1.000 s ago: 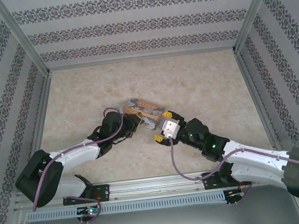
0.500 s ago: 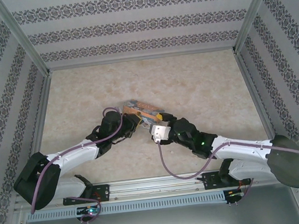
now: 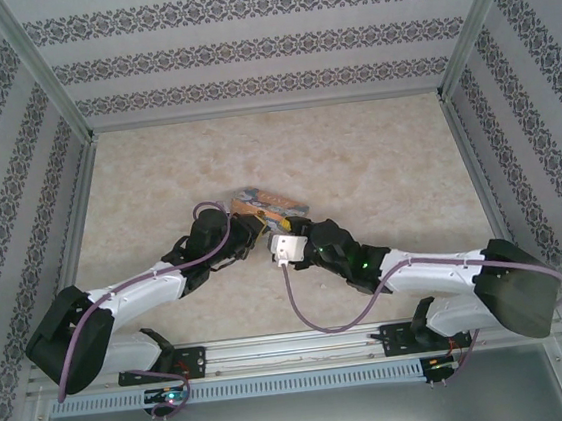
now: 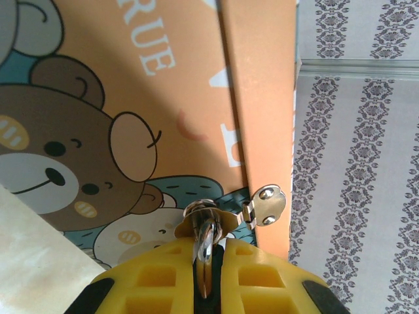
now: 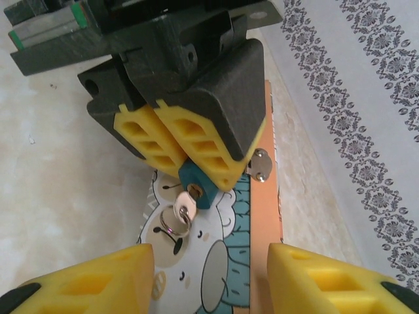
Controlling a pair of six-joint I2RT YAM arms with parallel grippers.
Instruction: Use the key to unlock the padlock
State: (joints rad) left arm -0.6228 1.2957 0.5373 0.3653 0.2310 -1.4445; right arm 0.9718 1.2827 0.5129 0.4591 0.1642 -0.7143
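The padlock (image 5: 196,186) has a teal body, and my left gripper (image 5: 188,167) is shut on it just above the cartoon tin (image 5: 262,229). In the left wrist view the padlock's silvery shackle (image 4: 205,235) runs between the yellow fingers (image 4: 255,275) and up to the tin's hasp (image 4: 265,206). The key (image 5: 178,210) sticks in the keyhole, its silver head and ring hanging toward me. My right gripper (image 5: 211,278) is open, a short way in front of the key, its fingers on either side and touching nothing. From above, both grippers (image 3: 256,235) (image 3: 280,243) meet at the tin (image 3: 272,203).
The orange-and-blue tin (image 4: 131,98) lies on the beige table (image 3: 386,159) at mid-table. Patterned walls (image 3: 264,46) enclose the table on three sides. The left arm's dark wrist (image 5: 177,46) looms over the padlock.
My right arm has swung left and forward to the padlock, and its jaws have narrowed. The left arm and the tin have stayed put.
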